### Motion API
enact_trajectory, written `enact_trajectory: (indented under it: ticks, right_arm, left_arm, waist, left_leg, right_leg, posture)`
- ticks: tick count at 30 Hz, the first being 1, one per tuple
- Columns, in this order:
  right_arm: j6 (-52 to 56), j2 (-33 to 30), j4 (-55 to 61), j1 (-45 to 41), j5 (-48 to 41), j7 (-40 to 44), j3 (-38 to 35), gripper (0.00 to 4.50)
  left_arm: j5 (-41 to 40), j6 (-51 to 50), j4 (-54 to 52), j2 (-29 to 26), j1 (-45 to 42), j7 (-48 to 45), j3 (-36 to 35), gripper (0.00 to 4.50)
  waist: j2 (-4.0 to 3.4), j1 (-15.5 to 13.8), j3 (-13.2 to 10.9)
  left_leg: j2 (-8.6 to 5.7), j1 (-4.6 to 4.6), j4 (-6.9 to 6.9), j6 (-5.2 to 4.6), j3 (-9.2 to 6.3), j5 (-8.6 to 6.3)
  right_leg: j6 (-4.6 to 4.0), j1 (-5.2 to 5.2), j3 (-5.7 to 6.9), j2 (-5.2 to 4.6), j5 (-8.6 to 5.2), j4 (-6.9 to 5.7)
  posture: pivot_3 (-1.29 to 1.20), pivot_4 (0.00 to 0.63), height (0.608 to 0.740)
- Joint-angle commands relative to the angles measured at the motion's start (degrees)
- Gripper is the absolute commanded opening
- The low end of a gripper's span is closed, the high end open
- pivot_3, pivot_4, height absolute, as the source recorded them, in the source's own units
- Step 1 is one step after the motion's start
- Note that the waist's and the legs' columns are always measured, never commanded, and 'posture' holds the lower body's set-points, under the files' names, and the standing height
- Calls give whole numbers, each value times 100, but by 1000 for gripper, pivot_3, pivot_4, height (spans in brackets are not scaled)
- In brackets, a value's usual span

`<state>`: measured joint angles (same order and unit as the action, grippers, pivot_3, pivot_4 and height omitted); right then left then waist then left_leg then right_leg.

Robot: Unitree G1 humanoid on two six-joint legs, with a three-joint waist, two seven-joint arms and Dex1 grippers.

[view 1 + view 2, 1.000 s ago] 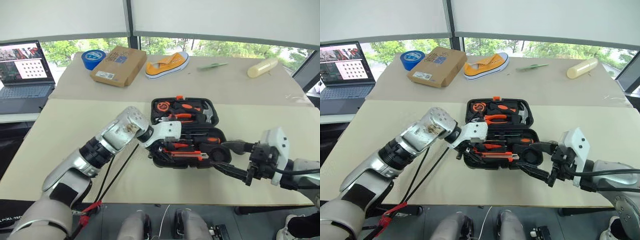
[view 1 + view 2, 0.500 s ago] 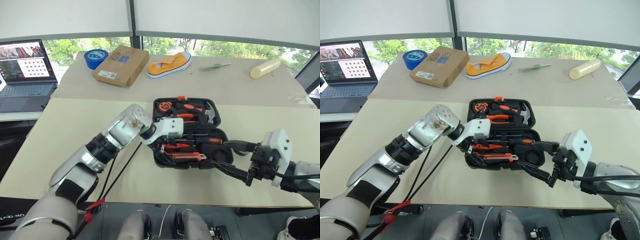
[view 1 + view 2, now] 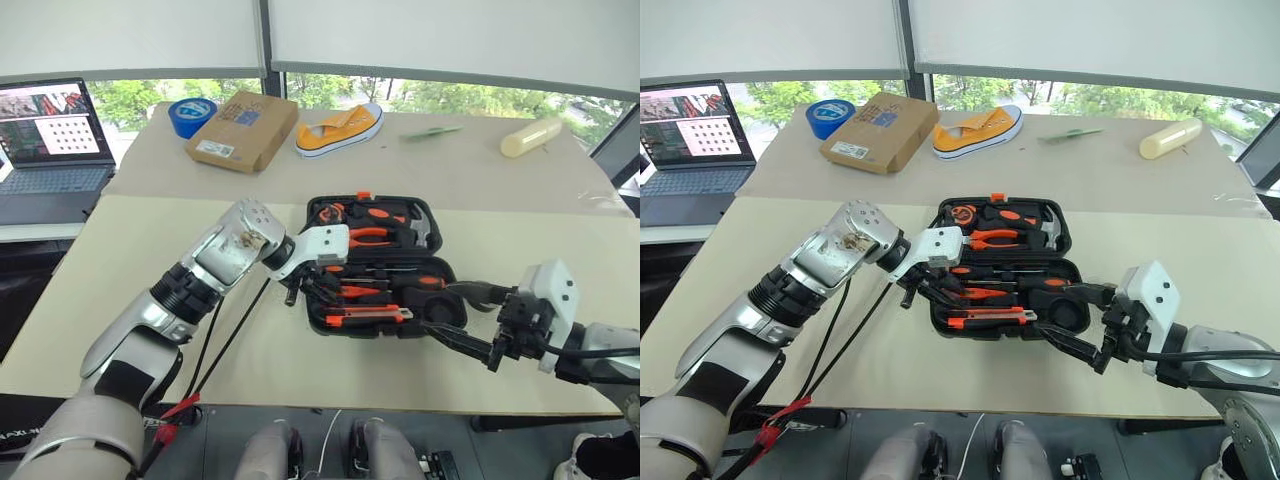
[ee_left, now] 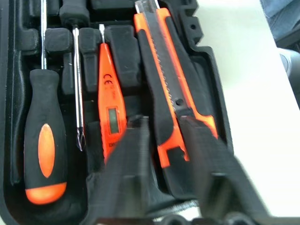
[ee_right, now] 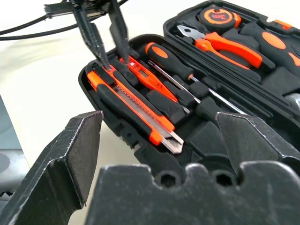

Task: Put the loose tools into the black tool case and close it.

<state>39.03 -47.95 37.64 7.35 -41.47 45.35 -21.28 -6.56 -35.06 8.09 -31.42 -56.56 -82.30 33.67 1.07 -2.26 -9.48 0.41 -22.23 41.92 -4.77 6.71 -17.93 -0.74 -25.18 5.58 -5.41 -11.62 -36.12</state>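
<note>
The black tool case point(image 3: 436, 276) lies open mid-table. In its near half lie the utility knife point(image 4: 165, 79), the tester pen point(image 4: 110, 101) and two screwdrivers point(image 4: 44, 154), head to tail. Pliers point(image 3: 372, 236) and a hammer sit in the far half. My left gripper point(image 5: 116, 62) hovers just over the knife's butt end at the case's left end point(image 3: 312, 288). Its fingers point(image 4: 126, 164) are only a little apart and hold nothing. My right gripper point(image 3: 442, 312) stands wide open at the case's right end, empty.
On the far table lie a blue tape roll point(image 3: 190, 115), a cardboard box point(image 3: 243, 130), an orange shoe point(image 3: 338, 130) and a pale cylinder point(image 3: 527, 137). A laptop point(image 3: 45, 140) stands at the left. Black cables point(image 3: 235, 330) trail under my left arm.
My left gripper has drawn back to the left and up from the case's left end, and its fingers have come closer together. The right arm has kept still.
</note>
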Motion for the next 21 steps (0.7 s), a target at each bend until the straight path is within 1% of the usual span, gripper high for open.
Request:
enact_trajectory:
  ticks: [1,12,17,21]
  right_arm:
    - [-111,46,10,-134,-15,-94,-53,4500]
    - [-90,62,-71,-195,42,-109,48,4500]
    - [-40,38,-136,-274,1,-114,22,4500]
    - [-7,38,-153,-314,-36,-138,0,4500]
  left_arm:
    - [124,367,-110,-192,-104,-311,-11,69]
    - [459,724,-184,-219,99,-579,262,69]
    - [908,1134,66,-46,173,-347,459,69]
    - [1053,1240,259,98,194,-267,426,69]
  waist:
    - [0,11,0]
    - [0,12,0]
    - [0,1,2]
    - [-1,10,3]
  left_leg:
    - [0,0,0,0,0,0]
    - [-1,2,0,0,2,0]
    - [-2,4,0,0,2,0]
    - [-1,12,-1,-3,2,-1]
  right_leg:
    - [0,0,-1,0,0,-1]
    - [1,0,-1,3,0,-1]
    - [1,5,-1,2,0,0]
    - [2,11,-3,2,0,0]
  posture:
    - [0,150,731]
    - [0,150,731]
    - [0,150,731]
    - [0,150,731]
